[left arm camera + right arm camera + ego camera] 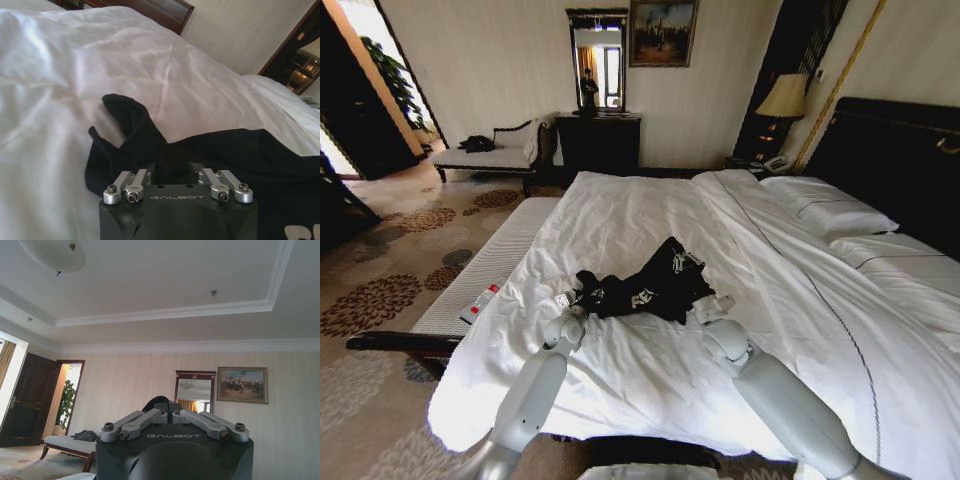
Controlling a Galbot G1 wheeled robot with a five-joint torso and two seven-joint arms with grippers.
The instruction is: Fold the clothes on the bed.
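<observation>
The clothes, a black T-shirt (645, 285), lie crumpled on the white bed (650, 210) near its foot end. White lettering shows on the fabric. My left gripper (570, 300) is at the shirt's left edge. In the left wrist view the left gripper (172, 175) stands open, low over the black T-shirt (135, 135), with its tips dark against the cloth. My right gripper (717, 305) is at the shirt's right edge. In the right wrist view the right gripper (169, 407) is shut, with a bit of black T-shirt (156, 402) pinched at its tips.
A narrow white bench (490, 265) runs along the bed's left side, with a small red-and-white object (480, 303) on it. Pillows (825, 205) and a dark headboard (900, 150) are at the right. A chaise (485, 155), a dresser (598, 140) and a lamp (783, 97) stand by the far wall.
</observation>
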